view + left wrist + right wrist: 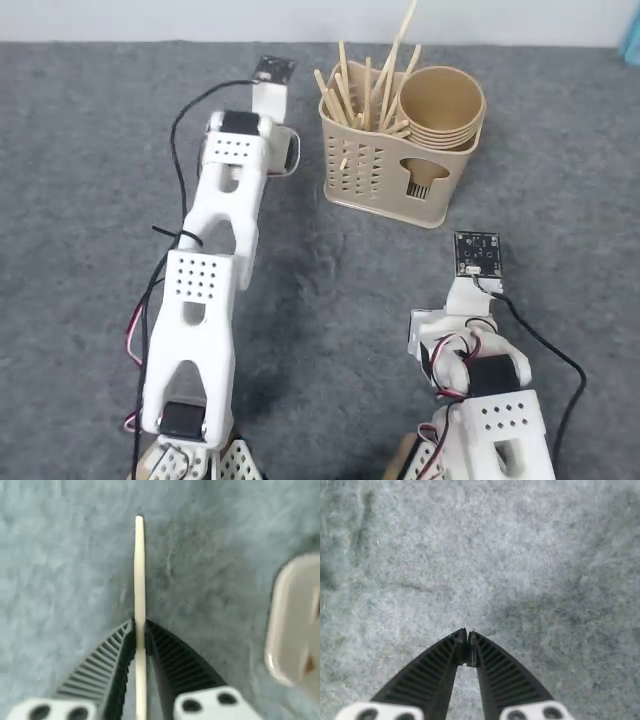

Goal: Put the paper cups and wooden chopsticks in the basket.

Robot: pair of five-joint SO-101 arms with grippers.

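- Currently two arms stand on the grey mat [80, 200], and one beige basket [375, 175] sits at the far side, a little right of centre.
- One nested stack of paper cups [440, 100] stands upright in the right part of the basket. About five rims show at its edge, but they sit too tightly to count for sure.
- One bundle of wooden chopsticks [365, 95] stands in the left part of the basket, leaning at different angles. At least eight sticks rise above the rim, and they cross too much for an exact count.
- The left arm [215, 250] stretches far across the mat, and its end lies just to the left of the basket.
- The left gripper [140, 626] has its two black ribbed fingers [112, 655] pinched on a single chopstick [139, 570]. The stick passes between the fingers and runs straight on past the tips over the mat.
- Whether that stick touches the mat cannot be told.
- A rounded corner of the basket [295, 625] shows beside the held chopstick, apart from it.
- The right arm [490, 400] is folded at the near right, well apart from the basket.
- The right gripper [467, 632] has its tips pressed together with nothing between them, and it points at bare mat.
- That makes one chopstick outside the basket, held by the left arm.
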